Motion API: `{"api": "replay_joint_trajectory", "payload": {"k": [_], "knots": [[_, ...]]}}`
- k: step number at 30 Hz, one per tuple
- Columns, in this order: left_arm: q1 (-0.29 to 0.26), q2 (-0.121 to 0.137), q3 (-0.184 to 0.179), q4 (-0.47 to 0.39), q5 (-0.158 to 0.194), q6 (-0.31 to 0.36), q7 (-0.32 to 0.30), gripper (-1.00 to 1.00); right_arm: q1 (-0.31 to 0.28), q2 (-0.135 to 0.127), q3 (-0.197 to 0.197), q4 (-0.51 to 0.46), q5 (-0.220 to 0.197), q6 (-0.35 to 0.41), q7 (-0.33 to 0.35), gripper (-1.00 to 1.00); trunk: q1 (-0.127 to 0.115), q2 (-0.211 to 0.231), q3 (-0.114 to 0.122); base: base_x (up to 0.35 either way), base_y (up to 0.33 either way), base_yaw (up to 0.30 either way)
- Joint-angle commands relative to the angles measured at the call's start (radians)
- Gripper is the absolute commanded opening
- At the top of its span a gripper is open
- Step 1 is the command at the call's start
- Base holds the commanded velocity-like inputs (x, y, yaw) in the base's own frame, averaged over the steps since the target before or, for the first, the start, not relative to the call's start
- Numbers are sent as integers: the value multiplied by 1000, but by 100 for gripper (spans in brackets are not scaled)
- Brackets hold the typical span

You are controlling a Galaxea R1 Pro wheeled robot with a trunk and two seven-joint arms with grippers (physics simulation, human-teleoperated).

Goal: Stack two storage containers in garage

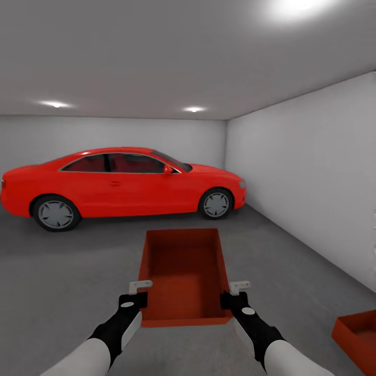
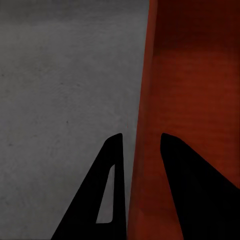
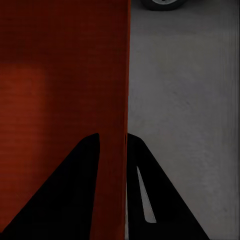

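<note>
Grey concrete floor [image 1: 68,282] and plain white walls [image 1: 313,177] mark the garage. One bin [image 1: 183,271] is held level, above the floor, in front of the robot, long axis running away from it. The left gripper [image 1: 137,293] is clamped over the bin's left wall near the near corner; in the left wrist view one finger lies outside that wall and one inside [image 2: 190,190]. The right gripper [image 1: 237,295] is clamped likewise on the right wall [image 3: 112,100]. A two-sided hold of this kind probably keeps the thin-walled bin from tipping. The second bin [image 1: 360,339] rests on the floor at near right, partly cut by the frame edge. It is judged to be the base for stacking. A red car [image 1: 120,183] is parked at far left, well apart.
</note>
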Motion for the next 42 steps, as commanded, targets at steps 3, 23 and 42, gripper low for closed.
{"api": "replay_joint_trajectory", "payload": {"k": [3,23,42], "knots": [[0,22,38,-7,3,-6,9,-100,-1,-1,-6,3,-51,-1,0,-100,1,-1,-2,322,0,-262],[-1,22,38,-7,3,-7,15,-100,-1,-1,-6,3,-51,-1,0,-100,1,-1,-12,138,0,-275],[-1,22,38,-7,3,-6,15,-100,-1,-1,-6,3,-51,-1,0,-100,1,-1,-12,1,0,-289]]}}
